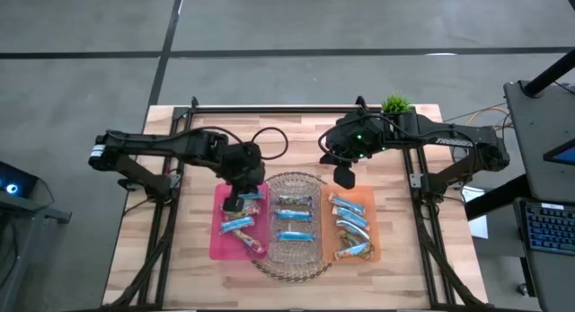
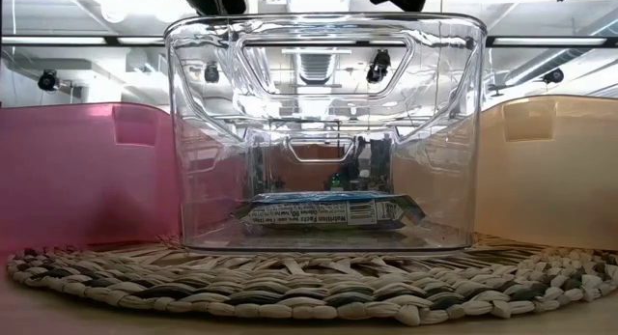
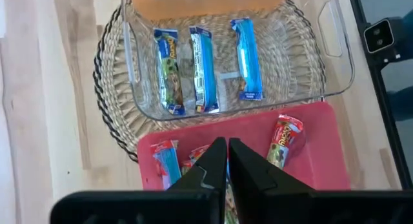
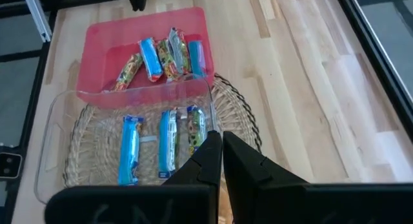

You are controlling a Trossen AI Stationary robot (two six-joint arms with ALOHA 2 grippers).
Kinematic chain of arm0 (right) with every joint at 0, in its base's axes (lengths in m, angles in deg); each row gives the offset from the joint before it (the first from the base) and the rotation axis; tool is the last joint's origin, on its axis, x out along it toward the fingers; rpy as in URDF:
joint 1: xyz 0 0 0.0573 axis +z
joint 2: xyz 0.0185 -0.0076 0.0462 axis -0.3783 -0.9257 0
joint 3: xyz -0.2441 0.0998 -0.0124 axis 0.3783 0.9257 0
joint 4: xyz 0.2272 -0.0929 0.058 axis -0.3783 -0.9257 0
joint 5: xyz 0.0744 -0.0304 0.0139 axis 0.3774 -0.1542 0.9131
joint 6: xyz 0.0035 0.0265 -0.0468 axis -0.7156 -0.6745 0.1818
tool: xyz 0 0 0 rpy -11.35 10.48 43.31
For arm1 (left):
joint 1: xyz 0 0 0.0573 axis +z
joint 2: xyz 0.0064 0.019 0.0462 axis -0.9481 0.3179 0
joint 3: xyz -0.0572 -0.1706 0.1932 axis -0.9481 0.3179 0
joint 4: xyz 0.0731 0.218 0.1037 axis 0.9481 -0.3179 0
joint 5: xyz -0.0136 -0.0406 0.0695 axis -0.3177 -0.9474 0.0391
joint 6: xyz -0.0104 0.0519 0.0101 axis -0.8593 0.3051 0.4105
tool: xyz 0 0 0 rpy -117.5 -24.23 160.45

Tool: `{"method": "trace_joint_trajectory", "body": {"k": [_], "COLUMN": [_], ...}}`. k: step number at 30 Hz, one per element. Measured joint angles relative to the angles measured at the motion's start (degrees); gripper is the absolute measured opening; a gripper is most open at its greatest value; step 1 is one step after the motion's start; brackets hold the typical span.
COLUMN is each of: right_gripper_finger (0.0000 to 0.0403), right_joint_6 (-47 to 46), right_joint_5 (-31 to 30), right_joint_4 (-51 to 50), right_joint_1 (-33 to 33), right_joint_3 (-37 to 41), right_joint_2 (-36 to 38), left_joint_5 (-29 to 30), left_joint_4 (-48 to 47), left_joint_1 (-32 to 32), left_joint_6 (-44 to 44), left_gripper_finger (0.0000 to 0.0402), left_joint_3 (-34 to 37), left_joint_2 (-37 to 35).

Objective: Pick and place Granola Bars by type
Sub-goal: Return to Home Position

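High view: three bins are set in a row on the wooden surface (image 1: 198,276), midway between its left and right edges and nearer the front edge. A pink bin (image 1: 220,245) is placed leftmost and an orange bin (image 1: 364,197) rightmost. Between them, a transparent bin (image 1: 295,254) is set on a round woven mat (image 1: 292,274). Granola bars (image 1: 294,215) are seen in all three bins, with three in the transparent bin. The left end effector (image 1: 235,202) is held over the pink bin's back end, and the right end effector (image 1: 343,177) over the orange bin's back edge. A potted plant (image 1: 395,103) is seen at the back right corner.

Low view: one bar is seen lying flat inside the transparent bin, with pink and orange walls on either side.

Left wrist view: the fingers (image 3: 213,166) are pressed together with nothing between them, above red and blue bars in the pink bin.

Right wrist view: the fingers (image 4: 206,162) are likewise closed and empty, above the transparent bin.
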Motion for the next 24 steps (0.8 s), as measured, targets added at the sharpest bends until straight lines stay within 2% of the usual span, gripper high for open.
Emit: {"method": "trace_joint_trajectory", "body": {"k": [8, 13, 18, 24], "right_gripper_finger": [0.0009, 0.0009, 0.0008, 0.0009], "right_joint_6": [1.78, 2.33, 1.34, 0.17], "right_joint_5": [0.00, 0.10, 0.67, 2.23], "right_joint_4": [2.96, 6.44, 15.19, 27.01], "right_joint_1": [-0.04, -0.62, -1.48, -2.88], "right_joint_3": [0.19, 3.22, 11.45, 22.67], "right_joint_2": [0.00, 0.55, 3.76, 11.35], "left_joint_5": [0.01, 0.01, 0.38, 0.40], "left_joint_4": [6.05, 13.26, 23.50, 38.98], "left_joint_1": [0.53, 1.27, 1.51, 1.61], "left_joint_6": [-0.50, -0.48, -1.90, -4.22], "left_gripper_finger": [0.0000, 0.0000, 0.0000, 0.0000], "left_joint_3": [0.35, 3.40, 11.63, 26.06], "left_joint_2": [-2.63, -7.42, -14.97, -25.86]}}
